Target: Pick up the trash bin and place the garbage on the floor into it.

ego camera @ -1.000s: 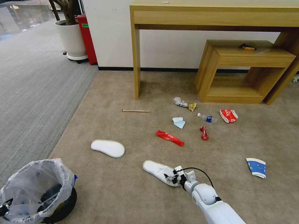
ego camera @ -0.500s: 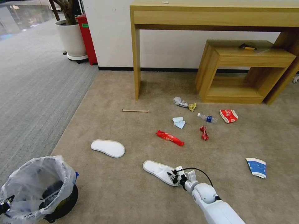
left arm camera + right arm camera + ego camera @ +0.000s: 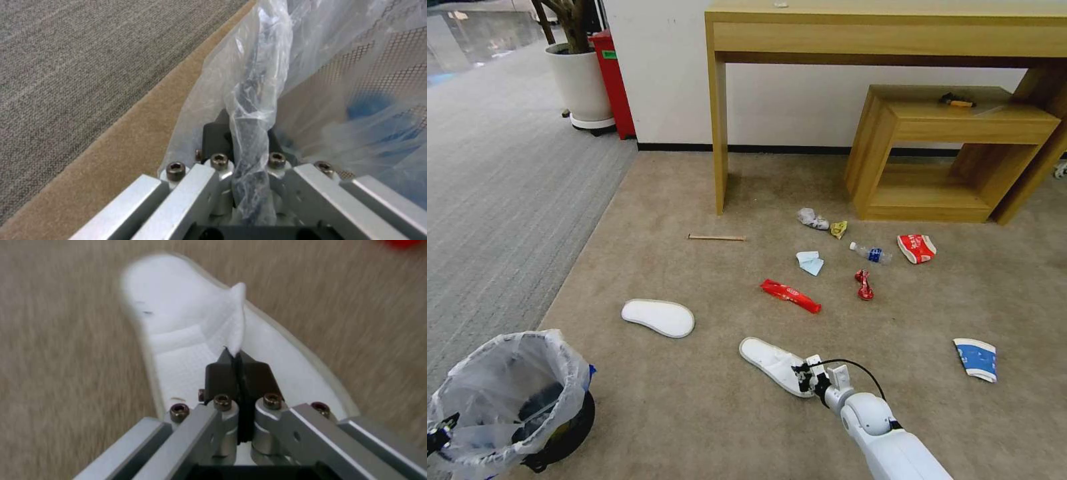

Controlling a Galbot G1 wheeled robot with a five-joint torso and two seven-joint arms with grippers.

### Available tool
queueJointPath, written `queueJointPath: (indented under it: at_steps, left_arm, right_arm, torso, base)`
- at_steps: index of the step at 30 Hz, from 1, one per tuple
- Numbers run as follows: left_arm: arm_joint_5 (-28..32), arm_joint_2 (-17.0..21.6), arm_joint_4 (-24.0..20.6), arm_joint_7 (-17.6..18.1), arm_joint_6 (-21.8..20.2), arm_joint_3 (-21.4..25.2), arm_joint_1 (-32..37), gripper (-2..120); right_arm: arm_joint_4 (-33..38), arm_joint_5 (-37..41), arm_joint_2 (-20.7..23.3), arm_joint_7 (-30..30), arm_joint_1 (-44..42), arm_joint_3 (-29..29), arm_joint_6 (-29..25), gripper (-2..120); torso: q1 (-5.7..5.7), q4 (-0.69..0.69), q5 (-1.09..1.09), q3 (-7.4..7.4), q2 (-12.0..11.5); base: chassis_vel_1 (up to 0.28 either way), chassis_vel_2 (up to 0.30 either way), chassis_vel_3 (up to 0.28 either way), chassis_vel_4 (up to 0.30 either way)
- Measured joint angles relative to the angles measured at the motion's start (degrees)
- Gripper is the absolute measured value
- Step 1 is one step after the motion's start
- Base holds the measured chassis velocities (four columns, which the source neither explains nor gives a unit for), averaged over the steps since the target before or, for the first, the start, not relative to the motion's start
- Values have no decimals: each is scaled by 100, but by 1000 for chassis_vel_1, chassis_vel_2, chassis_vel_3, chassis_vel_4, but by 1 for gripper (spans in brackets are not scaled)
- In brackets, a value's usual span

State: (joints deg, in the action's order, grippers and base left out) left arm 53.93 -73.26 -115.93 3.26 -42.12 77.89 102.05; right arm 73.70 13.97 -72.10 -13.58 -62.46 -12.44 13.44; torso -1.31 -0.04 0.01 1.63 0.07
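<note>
Nearest, at the left front edge of the beige floor (image 3: 694, 413), the left tool (image 3: 242, 186) is closed at the rim of the trash bin (image 3: 514, 400), its pads pinching a fold of the translucent liner bag (image 3: 253, 96). The bin looks light and stiff, but the bag is thin and slick, so a hold that catches film alone could slide; taking the hard rim along with it would be the safer purchase.

Just beyond, toward the middle of the floor, the right tool (image 3: 240, 373) is closed on the thin upper strap of the near slipper (image 3: 775, 365). The slipper reads as soft, flat and nearly weightless; its strap is a floppy cloth band, a good place to pinch, though the sole will likely dangle and swing once off the floor.

The second slipper (image 3: 658, 317) lies sole up, well apart to the left. Farther on sit the red wrapper (image 3: 790, 295), the crushed can (image 3: 864, 285), a tissue (image 3: 810, 262) and the clear bottle (image 3: 871, 253), all small and light. The paper cup (image 3: 976, 359) lies flattened near the right side, and the wooden stick (image 3: 716, 237) rests near the table leg (image 3: 718, 133).
</note>
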Motion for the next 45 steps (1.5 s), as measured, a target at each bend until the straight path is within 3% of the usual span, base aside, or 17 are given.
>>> queueJointPath:
  at_steps: [8,15,18,21,24,27,32,35,45]
  left_arm:
    - [-47,-58,-130,16,0,-21,16,0]
    - [-222,-206,-317,37,-2,-185,-11,0]
    - [-348,-274,-422,88,-2,-352,-52,0]
    - [-425,-305,-427,156,-2,-445,-148,0]
    - [-461,-331,-426,222,-2,-500,-239,0]
    - [-488,-367,-437,432,-3,-653,-401,0]
    - [-518,-362,-477,563,-3,-747,-466,0]
    - [-596,-272,-523,688,-3,-845,-550,0]
    - [-611,-115,-703,852,-2,-1011,-644,0]
  right_arm:
    - [1061,313,234,2,15,-104,-24,0]
    - [2057,994,441,15,418,202,196,0]
    - [2658,1576,554,-30,1016,795,333,0]
    - [2824,1906,455,-123,1598,1359,355,0]
    - [2846,2136,306,-143,2041,1776,352,0]
    - [2668,2690,-228,-153,2910,2773,310,0]
    - [2356,2826,-620,-170,3257,3406,282,0]
    - [1693,2688,-1148,-190,3450,4132,-15,0]
    - [853,2575,-1993,-168,3666,4832,-183,0]
  torso:
    - [0,-1,0,0,0]
    - [0,0,0,0,0]
    - [0,-2,0,0,0]
    - [0,-2,-2,0,0]
    - [0,1,-1,0,0]
    - [0,2,-3,0,0]
    - [0,0,-3,0,0]
    - [0,-1,-3,1,0]
    - [0,1,-2,0,0]
  base:
    - [0,0,0,0]
    - [0,0,0,0]
    - [0,0,0,0]
    - [0,0,0,0]
    - [0,0,0,0]
    - [0,0,0,0]
    - [0,0,0,0]
    - [0,0,0,0]
    - [0,0,0,0]
